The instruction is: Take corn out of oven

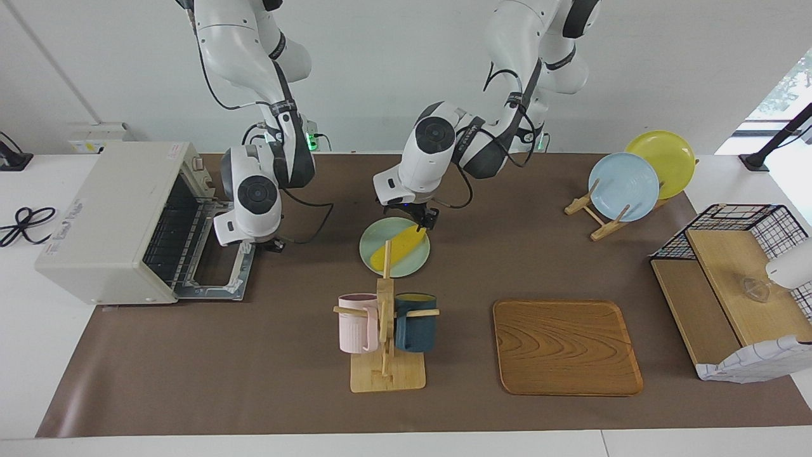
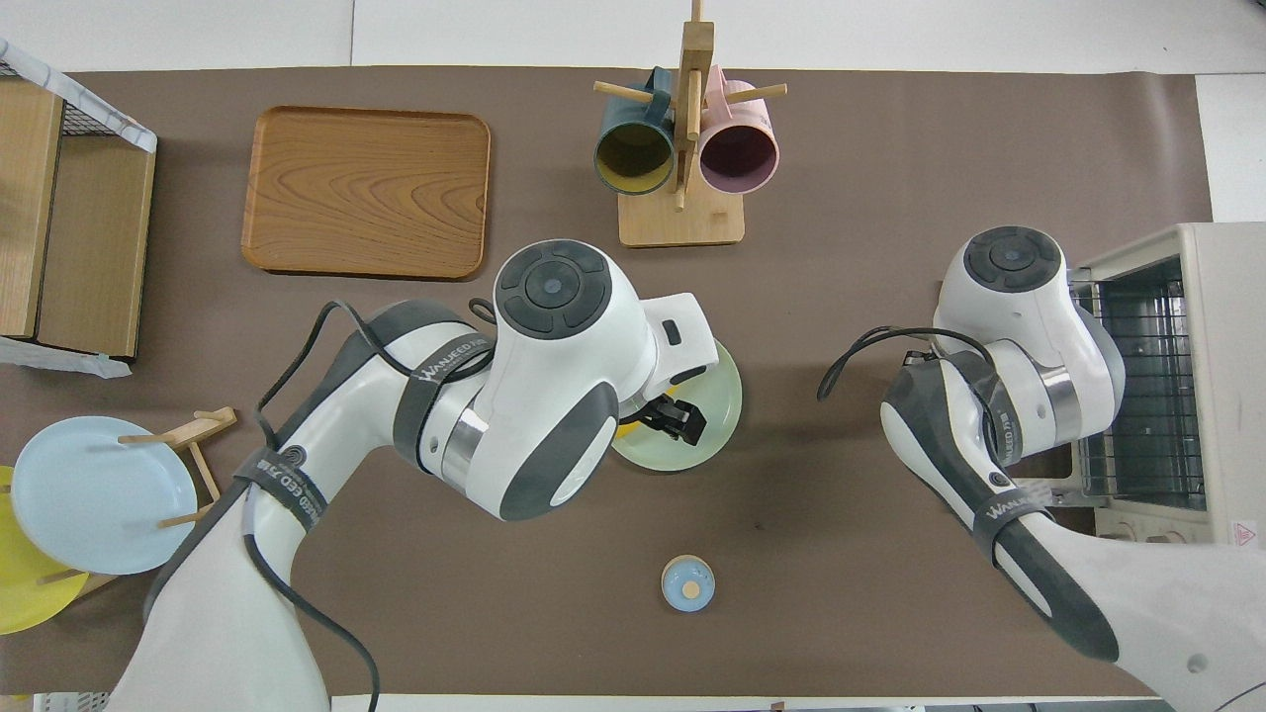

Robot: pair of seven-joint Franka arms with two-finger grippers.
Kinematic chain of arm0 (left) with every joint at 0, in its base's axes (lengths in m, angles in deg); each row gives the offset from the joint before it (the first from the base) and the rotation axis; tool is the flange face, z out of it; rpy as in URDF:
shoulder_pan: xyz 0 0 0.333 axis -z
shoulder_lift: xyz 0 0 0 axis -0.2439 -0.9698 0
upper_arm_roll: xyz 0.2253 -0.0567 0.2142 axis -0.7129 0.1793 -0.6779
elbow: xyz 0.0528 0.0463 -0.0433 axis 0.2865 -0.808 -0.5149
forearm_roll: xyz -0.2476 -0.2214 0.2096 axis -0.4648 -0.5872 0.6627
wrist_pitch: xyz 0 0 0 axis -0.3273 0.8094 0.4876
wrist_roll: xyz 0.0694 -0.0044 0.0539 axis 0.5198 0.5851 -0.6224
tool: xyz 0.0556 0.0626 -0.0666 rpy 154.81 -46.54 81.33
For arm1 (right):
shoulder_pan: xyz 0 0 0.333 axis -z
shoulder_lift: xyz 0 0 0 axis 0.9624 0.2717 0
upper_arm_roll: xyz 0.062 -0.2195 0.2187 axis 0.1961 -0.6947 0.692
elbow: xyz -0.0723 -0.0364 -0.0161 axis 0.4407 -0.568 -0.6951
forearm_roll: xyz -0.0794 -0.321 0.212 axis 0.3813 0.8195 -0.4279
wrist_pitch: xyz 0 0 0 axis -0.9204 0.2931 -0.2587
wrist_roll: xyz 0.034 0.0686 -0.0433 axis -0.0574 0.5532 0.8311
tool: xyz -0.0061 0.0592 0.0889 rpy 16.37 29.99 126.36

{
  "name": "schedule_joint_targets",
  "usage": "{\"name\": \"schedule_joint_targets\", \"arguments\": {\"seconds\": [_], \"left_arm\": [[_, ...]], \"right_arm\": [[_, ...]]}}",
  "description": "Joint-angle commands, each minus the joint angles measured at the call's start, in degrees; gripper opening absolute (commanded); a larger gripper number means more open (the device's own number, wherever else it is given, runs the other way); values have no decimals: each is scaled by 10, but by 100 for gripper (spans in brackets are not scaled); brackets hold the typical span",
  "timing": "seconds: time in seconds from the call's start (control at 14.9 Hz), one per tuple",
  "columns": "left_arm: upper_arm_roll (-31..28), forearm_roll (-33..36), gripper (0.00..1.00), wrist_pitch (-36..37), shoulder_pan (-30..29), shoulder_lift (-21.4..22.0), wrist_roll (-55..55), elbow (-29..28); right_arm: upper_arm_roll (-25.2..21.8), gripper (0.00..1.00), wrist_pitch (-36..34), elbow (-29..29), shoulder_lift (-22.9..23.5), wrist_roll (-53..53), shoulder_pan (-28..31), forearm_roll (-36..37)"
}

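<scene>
The corn [image 1: 398,249], a slim yellow cob, lies on a pale green plate [image 1: 412,261] in the middle of the table; in the overhead view only a yellow sliver [image 2: 627,428] shows under the left arm. My left gripper [image 1: 421,218] hangs just over the end of the cob nearer to the robots, fingers apart; it also shows in the overhead view [image 2: 682,419]. The off-white oven [image 1: 108,216] stands at the right arm's end, its door [image 1: 216,279] folded down and its wire rack [image 1: 171,235] bare. My right gripper [image 1: 257,241] is at the open door's handle edge.
A wooden mug tree [image 1: 386,330] with a pink and a dark blue mug stands farther from the robots than the plate. A wooden tray [image 1: 566,346] lies beside it. A plate rack [image 1: 625,187] and a wire basket [image 1: 736,279] are at the left arm's end. A small blue disc [image 2: 687,583] lies near the robots.
</scene>
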Motion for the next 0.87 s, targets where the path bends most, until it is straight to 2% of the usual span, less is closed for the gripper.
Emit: {"name": "schedule_joint_targets", "arguments": {"seconds": [0.0,0.13,0.4,0.8], "left_arm": [[-13,-3,100,1,6,-19,5,36],[-13,18,100,-8,13,-42,4,38],[-12,48,100,-11,5,-45,9,35],[-12,58,100,-49,9,-52,12,13]], "right_arm": [[-9,0,-18,-2,-42,-50,35,65],[-8,0,-52,-17,-70,-83,55,64],[-8,0,-94,-28,-113,-149,81,59],[-8,0,-102,-30,-151,-250,129,55]]}}
